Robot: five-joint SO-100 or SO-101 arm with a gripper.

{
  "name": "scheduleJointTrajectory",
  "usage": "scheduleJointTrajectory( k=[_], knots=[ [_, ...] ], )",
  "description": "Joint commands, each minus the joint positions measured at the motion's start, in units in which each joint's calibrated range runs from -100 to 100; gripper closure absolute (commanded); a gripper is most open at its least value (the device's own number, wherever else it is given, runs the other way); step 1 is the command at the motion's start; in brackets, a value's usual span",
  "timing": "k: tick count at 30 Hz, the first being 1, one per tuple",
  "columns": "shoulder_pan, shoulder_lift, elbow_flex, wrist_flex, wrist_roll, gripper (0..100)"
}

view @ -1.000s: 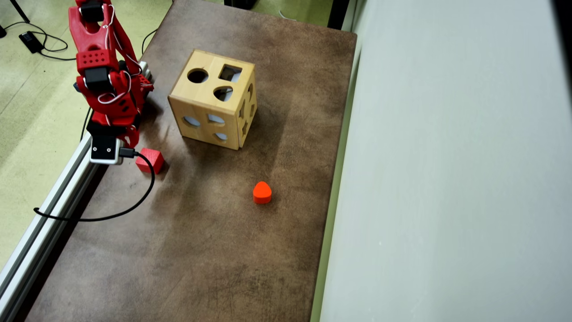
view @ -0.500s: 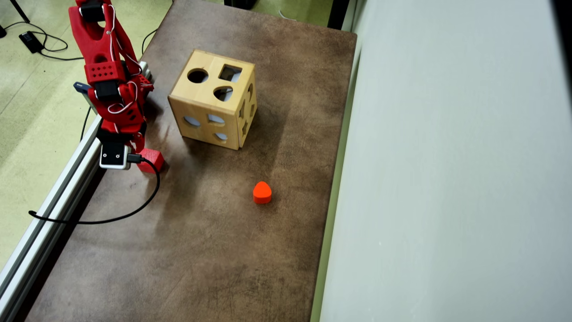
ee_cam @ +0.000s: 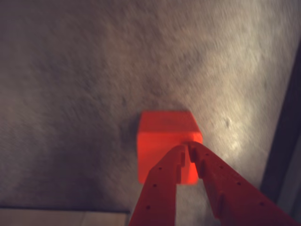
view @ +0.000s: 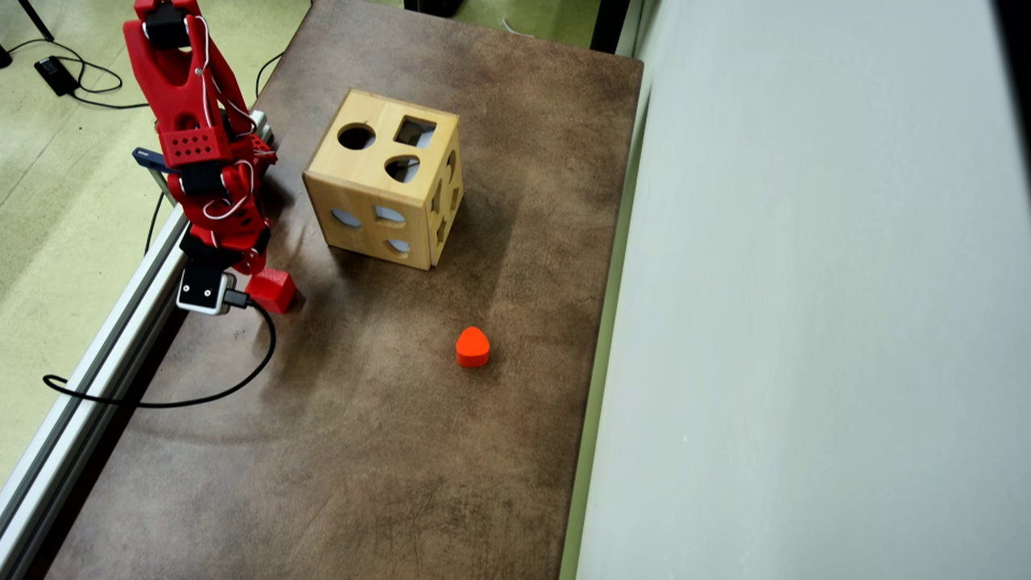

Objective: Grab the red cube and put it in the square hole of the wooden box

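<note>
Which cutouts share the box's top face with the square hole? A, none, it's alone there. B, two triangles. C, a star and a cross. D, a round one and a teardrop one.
D: in the overhead view the box top shows the square hole beside a round hole, with a teardrop hole below them.

no readable text, labels, brands or numbers anywhere, in either view
</note>
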Motion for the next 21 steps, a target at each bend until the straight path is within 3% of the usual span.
scheduleJointTrajectory(
  k=[1, 7, 21],
  knots=[
    [-0.5, -0.2, -2.0, -2.4, -0.1, 98],
    [-4.9, -0.4, -1.2, -1.5, -0.3, 98],
    [-4.4, -1.2, 1.9, -1.1, -0.2, 98]
  ],
)
